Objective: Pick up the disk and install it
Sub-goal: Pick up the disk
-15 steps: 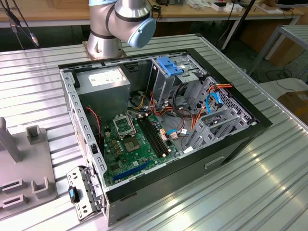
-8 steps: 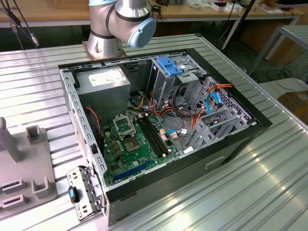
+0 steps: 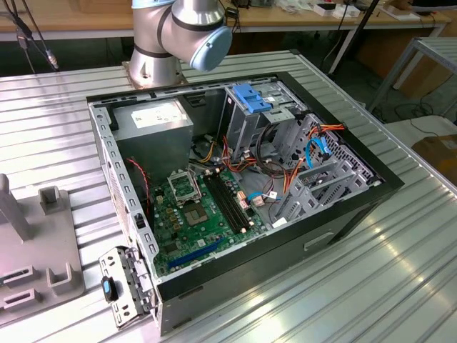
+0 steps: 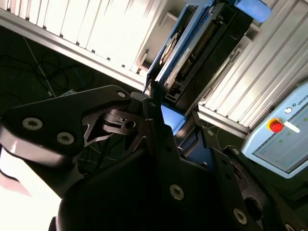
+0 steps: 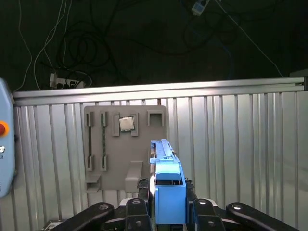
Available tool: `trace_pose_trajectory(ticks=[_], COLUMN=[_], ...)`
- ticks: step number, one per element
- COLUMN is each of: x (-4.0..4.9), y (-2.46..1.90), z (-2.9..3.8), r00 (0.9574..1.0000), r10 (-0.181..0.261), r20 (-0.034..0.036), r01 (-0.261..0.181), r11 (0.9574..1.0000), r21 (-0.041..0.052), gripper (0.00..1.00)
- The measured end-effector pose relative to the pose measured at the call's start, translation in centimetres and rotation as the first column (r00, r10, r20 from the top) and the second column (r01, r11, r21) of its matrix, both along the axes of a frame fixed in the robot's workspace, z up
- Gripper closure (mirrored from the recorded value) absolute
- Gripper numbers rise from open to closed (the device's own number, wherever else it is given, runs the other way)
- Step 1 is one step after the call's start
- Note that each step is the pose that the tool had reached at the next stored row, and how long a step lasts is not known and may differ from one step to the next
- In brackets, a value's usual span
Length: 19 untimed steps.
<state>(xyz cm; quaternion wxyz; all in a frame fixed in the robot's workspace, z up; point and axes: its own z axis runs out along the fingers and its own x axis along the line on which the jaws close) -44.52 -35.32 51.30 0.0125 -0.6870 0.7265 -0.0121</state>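
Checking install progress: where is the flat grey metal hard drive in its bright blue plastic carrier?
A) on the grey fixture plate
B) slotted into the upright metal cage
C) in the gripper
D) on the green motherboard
C: in the first wrist view the grey hard drive in its blue carrier stands clamped in the gripper.

The tool seems clamped on the disk.

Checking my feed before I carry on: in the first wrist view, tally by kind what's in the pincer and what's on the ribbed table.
Disk, blue-framed, held in the pincer: 1
Grey parts tray on the table: 1
Square chip seated in the tray: 1
Total: 3
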Motion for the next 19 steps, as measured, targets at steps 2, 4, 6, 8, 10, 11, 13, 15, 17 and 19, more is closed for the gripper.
trace_pose_trajectory(ticks=[2,4,6,8,10,11,13,15,17,19], x=[0.29,0.40,0.51,0.72,0.99,1.30,1.90,2.42,3.86,4.54], y=[0.00,0.00,0.00,0.00,0.00,0.00,0.00,0.00,0.00,0.00], z=[0.00,0.00,0.00,0.00,0.00,0.00,0.00,0.00,-0.01,0.00], r00=[1.0000,1.0000,1.0000,1.0000,1.0000,1.0000,1.0000,1.0000,1.0000,1.0000], r10=[0.000,0.000,0.000,0.000,0.000,0.000,0.000,0.000,0.000,0.000], r20=[0.0000,0.0001,0.0000,0.0001,0.0000,-0.0001,0.0001,0.0000,0.0001,0.0000], r01=[0.000,0.000,0.000,0.000,0.000,0.000,0.000,0.000,0.000,0.000], r11=[1.0000,1.0000,1.0000,1.0000,1.0000,1.0000,1.0000,1.0000,1.0000,1.0000], r21=[0.0000,0.0000,0.0000,0.0000,-0.0001,-0.0001,0.0000,0.0000,0.0000,0.0000], gripper=[0.63,0.63,0.63,0.63,0.63,0.63,0.63,0.63,0.63,0.63])
